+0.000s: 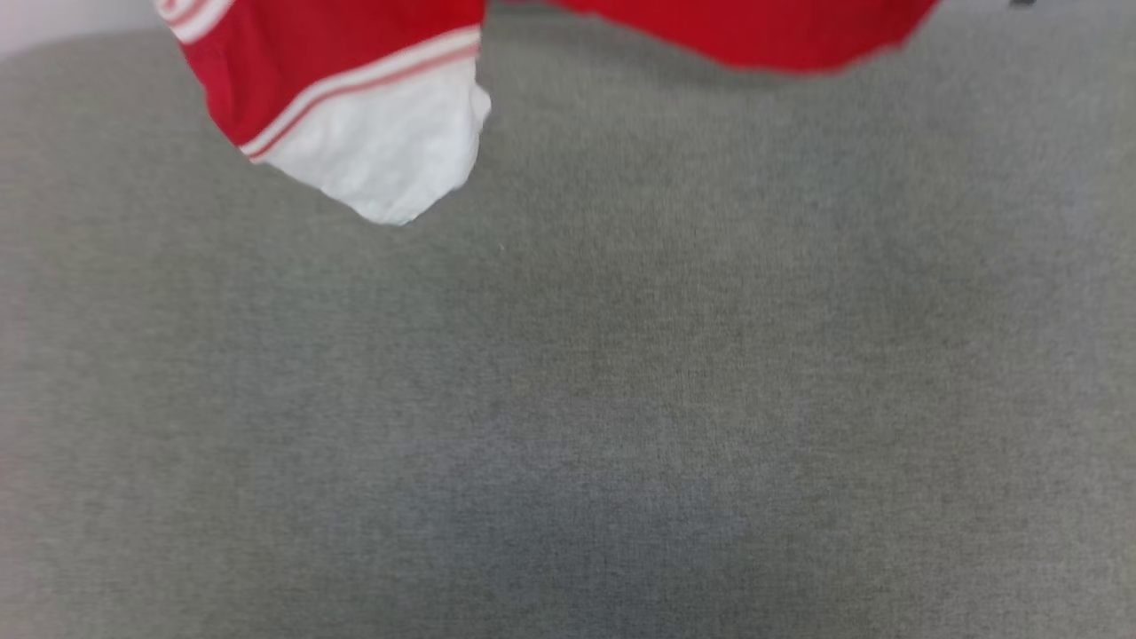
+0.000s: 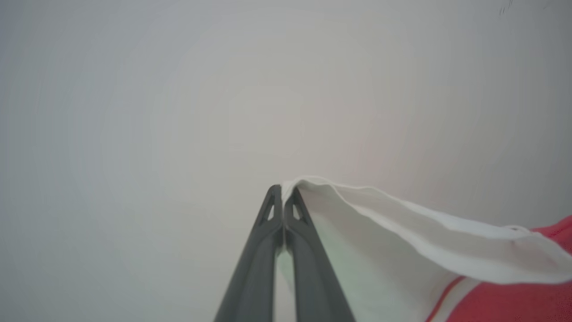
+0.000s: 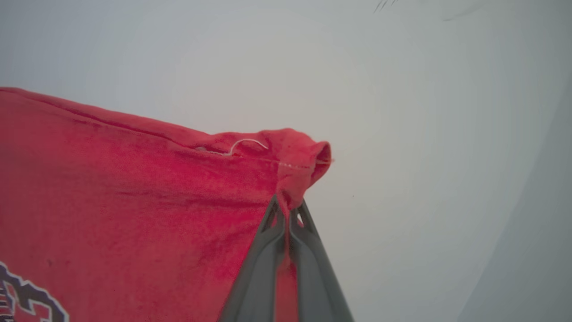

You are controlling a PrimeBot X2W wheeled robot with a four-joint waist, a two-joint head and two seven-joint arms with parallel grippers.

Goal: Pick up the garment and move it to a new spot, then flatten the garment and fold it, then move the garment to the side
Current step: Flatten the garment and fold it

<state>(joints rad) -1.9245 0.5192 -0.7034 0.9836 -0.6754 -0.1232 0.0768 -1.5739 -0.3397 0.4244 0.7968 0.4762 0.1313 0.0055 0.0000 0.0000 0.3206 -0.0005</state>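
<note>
1. Closest to the left wrist lens, two dark fingers (image 2: 254, 268) of the left gripper (image 2: 283, 191) were seen pressed together, with a white hem of the garment (image 2: 402, 250) pinched at their tips.
2. From that pinch the white cloth was carried off to the right of that view, where a red-and-white stripe and red cloth were met at the lower right edge.
3. In the right wrist view, the right gripper (image 3: 289, 206) was likewise seen closed, with a bunched red corner of the garment clamped between its tips.
4. A red panel was stretched away to the left of that view, and part of a black, white-outlined print (image 3: 27, 290) was shown at the lower left corner.
5. Behind both grippers a plain pale background was seen; what it was could not be told.
6. In the head view, the garment was seen along the top edge: a white sleeve (image 1: 390, 151) with striped trim was hung at the upper left, and a red edge was shown at the upper right.
7. Below it, a grey fabric surface (image 1: 568, 399) was spread across that view; whether it was touched by the blurred sleeve could not be told.
</note>
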